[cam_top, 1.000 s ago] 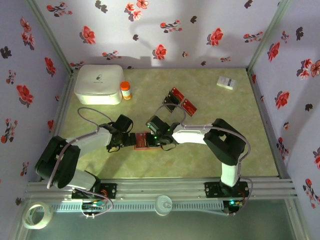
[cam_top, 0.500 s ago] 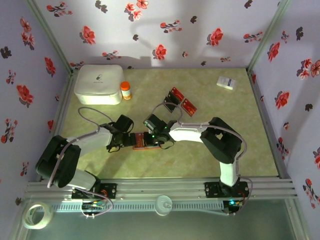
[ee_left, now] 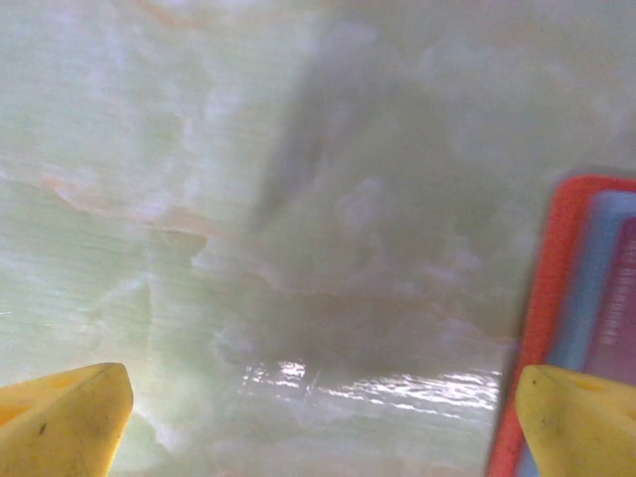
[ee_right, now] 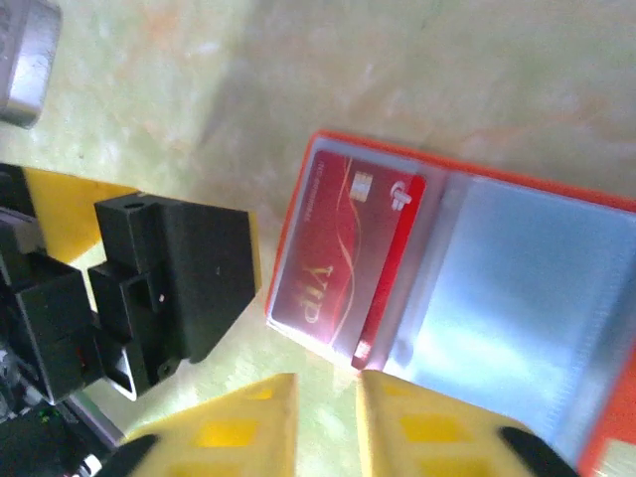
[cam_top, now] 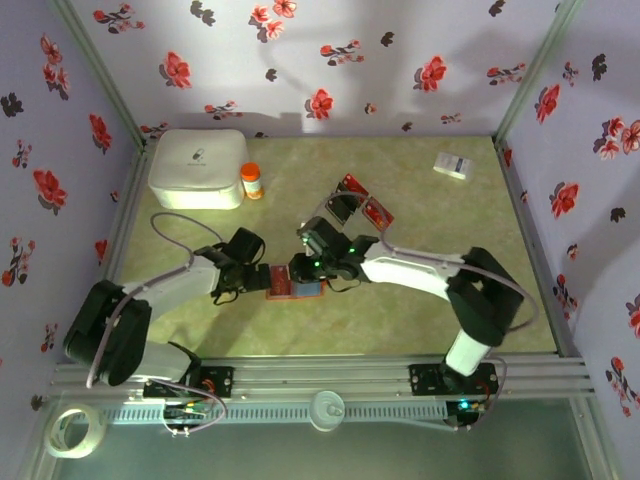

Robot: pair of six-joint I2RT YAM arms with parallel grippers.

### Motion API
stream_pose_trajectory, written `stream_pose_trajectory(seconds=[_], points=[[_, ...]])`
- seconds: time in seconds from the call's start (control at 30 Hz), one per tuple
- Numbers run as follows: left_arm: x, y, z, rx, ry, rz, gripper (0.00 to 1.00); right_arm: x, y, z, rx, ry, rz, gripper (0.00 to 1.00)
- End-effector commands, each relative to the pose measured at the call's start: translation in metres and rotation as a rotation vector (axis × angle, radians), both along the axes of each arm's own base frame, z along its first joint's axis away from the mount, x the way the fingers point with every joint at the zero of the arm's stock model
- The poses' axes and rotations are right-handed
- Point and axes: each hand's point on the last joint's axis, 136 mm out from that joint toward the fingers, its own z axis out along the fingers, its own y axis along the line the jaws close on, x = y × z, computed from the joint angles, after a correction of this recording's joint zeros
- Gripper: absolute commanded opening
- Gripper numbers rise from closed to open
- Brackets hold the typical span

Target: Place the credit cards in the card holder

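The card holder (cam_top: 308,289) lies open on the table, orange-rimmed with bluish-grey pockets (ee_right: 517,288). A red VIP credit card (ee_right: 333,248) sits in its left pocket, and the pocket beside it is empty. My right gripper (ee_right: 328,417) hovers over the holder, jaws slightly open with nothing between them. My left gripper (ee_left: 318,422) is wide open just above the table, and its right fingertip (ee_left: 576,417) is over the holder's edge (ee_left: 542,298). More red cards (cam_top: 377,213) and a black one (cam_top: 341,207) lie behind the holder.
A white box (cam_top: 197,168) and a small orange bottle (cam_top: 251,181) stand at the back left. A white slip (cam_top: 454,165) lies at the back right. Flowered walls close in three sides. A tape roll (cam_top: 75,430) sits outside the front rail.
My right gripper was shut and has parted its jaws, leaving the red VIP card in the holder. Its elbow has swung out to the right. The left arm has risen slightly.
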Motion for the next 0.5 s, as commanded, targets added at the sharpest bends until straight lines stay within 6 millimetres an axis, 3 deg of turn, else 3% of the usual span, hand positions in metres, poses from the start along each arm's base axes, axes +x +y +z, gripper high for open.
stream_pose_trajectory(seconds=[0.0,0.2,0.33,0.47], points=[[0.009,0.005,0.029,0.001,-0.067,0.024,1.00,0.008,-0.043,-0.006,-0.096,-0.038,-0.078,0.33],[0.023,-0.010,0.063,-0.096,-0.172,-0.002,1.00,0.017,-0.085,-0.020,-0.179,-0.079,-0.164,0.54],[0.033,-0.023,0.080,-0.167,-0.228,-0.020,1.00,0.021,-0.083,-0.032,-0.183,-0.074,-0.160,0.56],[0.041,-0.035,0.084,-0.208,-0.241,-0.044,1.00,0.025,-0.077,-0.042,-0.186,-0.066,-0.160,0.55]])
